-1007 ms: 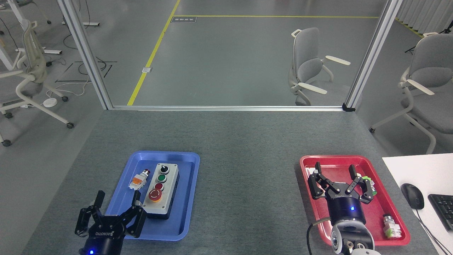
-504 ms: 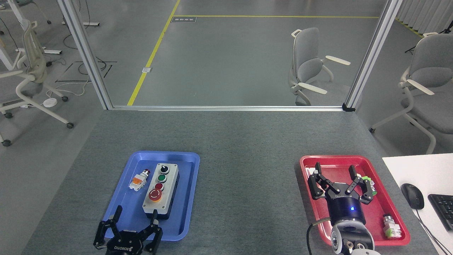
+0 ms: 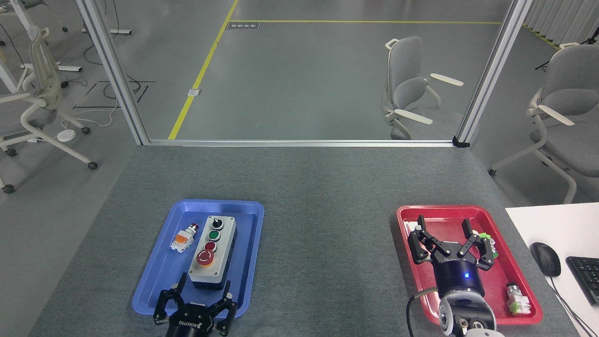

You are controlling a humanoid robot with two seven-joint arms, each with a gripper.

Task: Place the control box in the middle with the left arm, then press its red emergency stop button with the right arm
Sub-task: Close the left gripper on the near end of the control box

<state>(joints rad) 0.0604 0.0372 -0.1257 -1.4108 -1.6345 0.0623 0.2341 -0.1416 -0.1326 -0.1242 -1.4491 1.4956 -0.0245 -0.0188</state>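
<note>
— Worktop?
— Dark-grey felt, bare through the middle.
— Directly on it?
— Blue tray at near left, red tray at near right, well apart, neither touching the other.

Glossy plastic blue tray (smooth) on matt felt-like tabletop.

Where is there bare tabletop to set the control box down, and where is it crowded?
The widest free patch is the grey tabletop between the blue tray and the red tray, running back to the far rail. Crowded: the blue tray holds the control box, a loose push-button and the open left gripper; the open right gripper is over the red tray.
</note>
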